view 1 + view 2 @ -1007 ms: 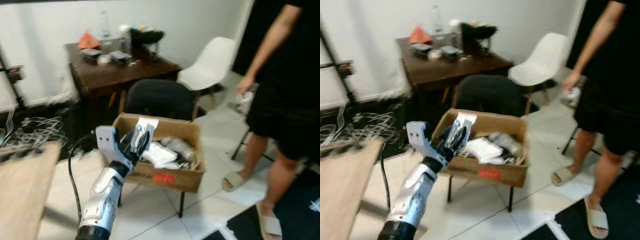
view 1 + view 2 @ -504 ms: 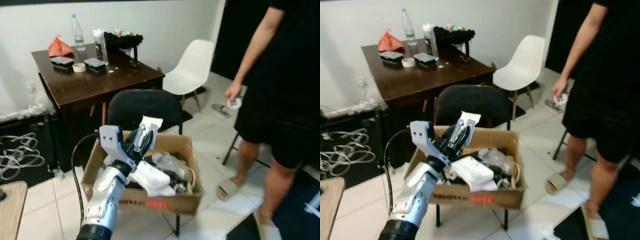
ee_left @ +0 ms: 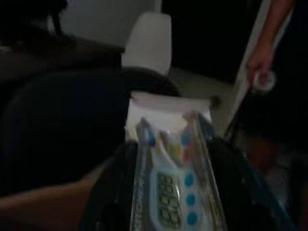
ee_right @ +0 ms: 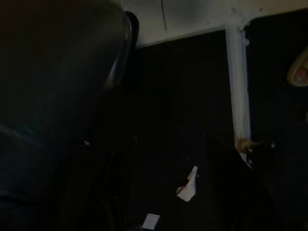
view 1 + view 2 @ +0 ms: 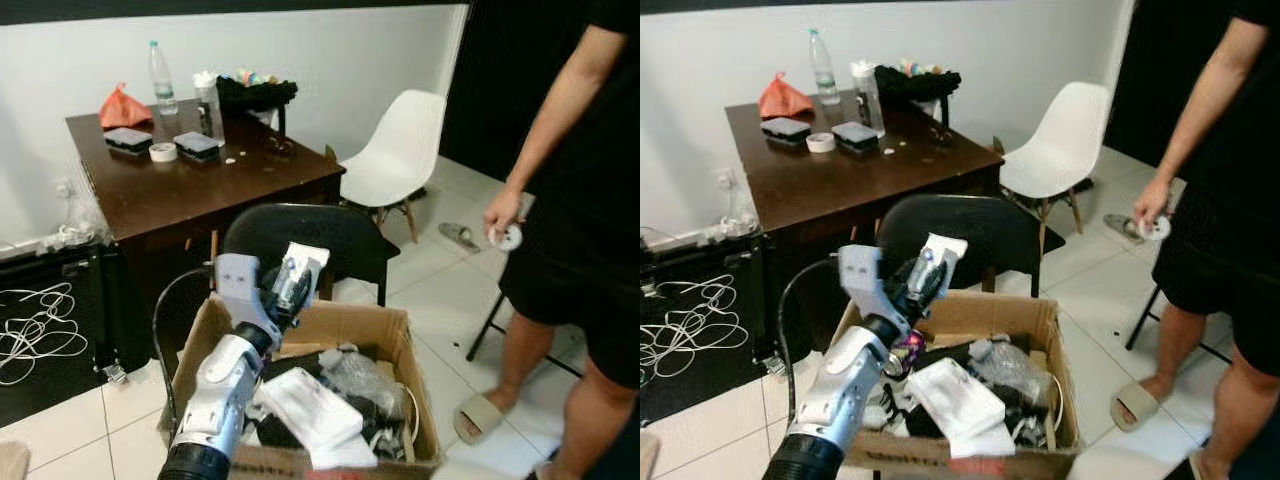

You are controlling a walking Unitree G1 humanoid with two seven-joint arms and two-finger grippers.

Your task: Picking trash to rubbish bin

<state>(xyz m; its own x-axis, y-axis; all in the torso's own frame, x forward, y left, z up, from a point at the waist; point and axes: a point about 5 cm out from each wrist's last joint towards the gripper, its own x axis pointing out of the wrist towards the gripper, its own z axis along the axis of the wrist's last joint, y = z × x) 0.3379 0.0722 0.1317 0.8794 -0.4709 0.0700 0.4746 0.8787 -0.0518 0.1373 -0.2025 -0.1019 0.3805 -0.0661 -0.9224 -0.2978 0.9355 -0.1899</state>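
My left gripper [image 5: 293,282] is shut on a flat blister pack with a white card back [image 5: 301,261]. It holds the pack upright above the back left rim of a cardboard box [image 5: 397,331]. The box rests on a black chair [image 5: 311,234] and holds white packaging, clear plastic and other trash [image 5: 310,408]. In the left wrist view the pack [image 3: 171,180] sits between the two black fingers [image 3: 109,192], with blue and pink print showing. The right wrist view is very dark.
A person in black stands at the right, holding a tape roll [image 5: 506,237]. A brown table [image 5: 200,185] with a bottle, boxes and an orange bag stands behind the chair. A white chair [image 5: 396,150] is beyond. Cables [image 5: 35,332] lie on the floor at left.
The camera has moved closer, so the box now sits lower and nearer in view. My left gripper still holds the pack, now over the box's back left rim.
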